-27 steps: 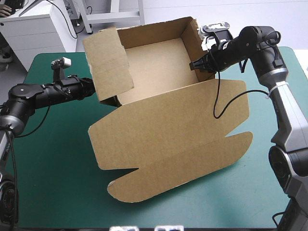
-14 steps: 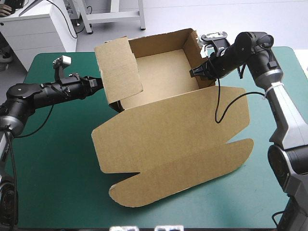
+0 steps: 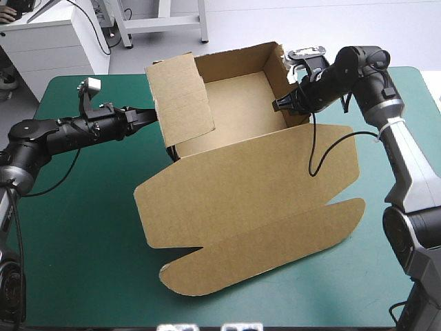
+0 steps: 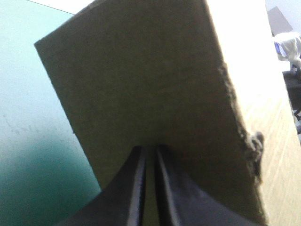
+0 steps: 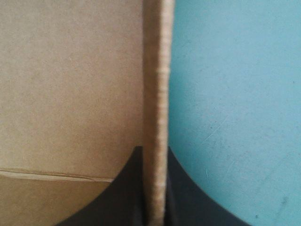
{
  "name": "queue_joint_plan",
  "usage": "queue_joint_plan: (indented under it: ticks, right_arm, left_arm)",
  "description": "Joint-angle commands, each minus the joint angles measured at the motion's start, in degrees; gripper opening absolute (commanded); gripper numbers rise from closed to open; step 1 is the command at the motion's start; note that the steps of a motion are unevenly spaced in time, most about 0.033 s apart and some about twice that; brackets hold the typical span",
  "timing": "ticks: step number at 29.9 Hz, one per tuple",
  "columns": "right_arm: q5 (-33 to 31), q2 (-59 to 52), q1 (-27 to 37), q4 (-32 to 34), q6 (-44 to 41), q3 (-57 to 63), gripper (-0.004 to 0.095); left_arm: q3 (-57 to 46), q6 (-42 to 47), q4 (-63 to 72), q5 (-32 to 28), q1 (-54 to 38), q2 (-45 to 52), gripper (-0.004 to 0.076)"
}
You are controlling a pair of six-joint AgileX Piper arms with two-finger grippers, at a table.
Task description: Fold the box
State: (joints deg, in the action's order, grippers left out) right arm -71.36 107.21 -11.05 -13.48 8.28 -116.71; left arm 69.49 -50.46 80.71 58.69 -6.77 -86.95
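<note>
Tabletop with teal-green cover carries brown box mid-table: walls raised at far side, lid flat toward near edge; left gripper has fingers at left flap's outer face, right gripper on right wall.

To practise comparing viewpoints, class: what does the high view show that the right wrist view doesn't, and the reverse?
Only high: the whole box, its lid flat, and the left pincer at the left flap. Only right wrist: the wall's cut edge seen close up between the black fingers. Both: the right pincer shut on the right wall, and the teal-green cover.
</note>
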Motion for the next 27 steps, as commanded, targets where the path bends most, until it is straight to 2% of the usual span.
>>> queue_joint_plan:
  ticks: [1, 3, 7, 14, 19, 27]
  right_arm:
    - [1.06, -3.03, 0.07, -1.71, -0.03, -1.49, -0.0016]
    - [1.06, -3.03, 0.07, -1.71, 0.07, -1.49, -0.0016]
    - [1.06, -3.03, 0.07, -1.71, 0.09, -1.49, -0.0016]
    - [0.95, -3.03, 0.07, -1.71, 0.46, -1.49, -0.0016]
    - [0.87, -3.03, 0.07, -0.94, 0.46, -1.49, -0.0016]
    - [0.87, -3.03, -0.2, -0.1, 0.46, -1.49, -0.0016]
  left_arm:
    - [1.73, -1.69, 4.74, 2.84, 0.24, 2.47, 0.0218]
    - [1.73, -1.71, 5.25, 3.84, 0.24, 2.47, 0.0349]
    - [1.73, -1.48, 7.08, 4.47, 0.24, 2.47, 0.0508]
    - [1.73, -1.48, 14.92, 4.39, 0.24, 2.47, 0.0507]
    - [1.73, -2.02, 12.53, 4.63, 0.24, 2.47, 0.0507]
    - [1.73, 9.94, 2.14, 3.59, 0.79, 2.87, 0.0507]
